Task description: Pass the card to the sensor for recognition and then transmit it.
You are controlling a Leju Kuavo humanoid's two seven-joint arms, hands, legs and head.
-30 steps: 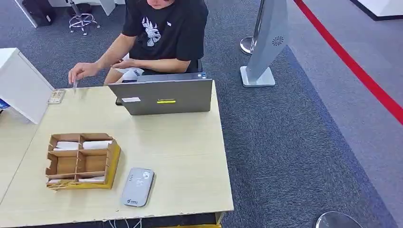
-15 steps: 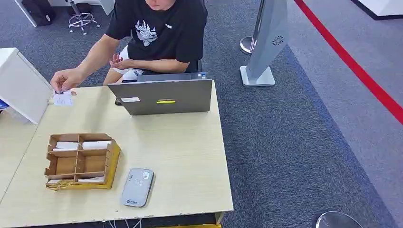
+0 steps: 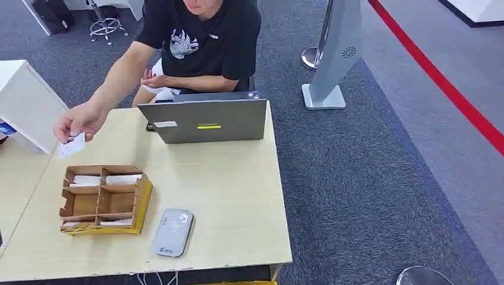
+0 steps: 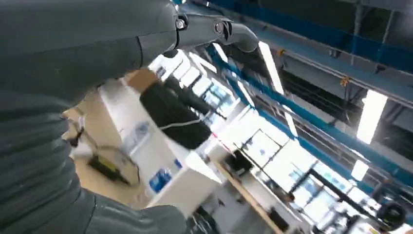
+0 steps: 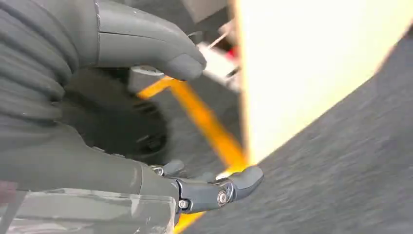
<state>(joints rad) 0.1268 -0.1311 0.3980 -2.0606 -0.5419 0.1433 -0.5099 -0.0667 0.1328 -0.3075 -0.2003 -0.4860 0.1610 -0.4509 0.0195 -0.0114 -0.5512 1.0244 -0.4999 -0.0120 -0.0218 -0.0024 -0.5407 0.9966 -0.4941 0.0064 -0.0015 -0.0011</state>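
Note:
A person seated behind the table holds a white card [image 3: 72, 145] in an outstretched hand [image 3: 80, 122], above the table's left side and just beyond the cardboard organizer [image 3: 104, 200]. The grey sensor pad [image 3: 172, 233] lies flat near the table's front edge, beside the organizer. In the left wrist view my left hand [image 4: 73, 63] is empty, one dark finger [image 4: 214, 29] stretched out against a ceiling with lights. My right hand [image 5: 87, 161] hangs beside the table's edge with thumb and fingers apart and nothing between them.
A grey laptop [image 3: 205, 120] stands open at the far edge of the wooden table [image 3: 226, 190], facing the person. The organizer holds white cards in its compartments. A white cabinet [image 3: 27, 107] stands left, a grey kiosk stand [image 3: 333, 53] right on the carpet.
The person carried a card from above the table's far left corner nearer, toward the organizer. The head view has shifted slightly.

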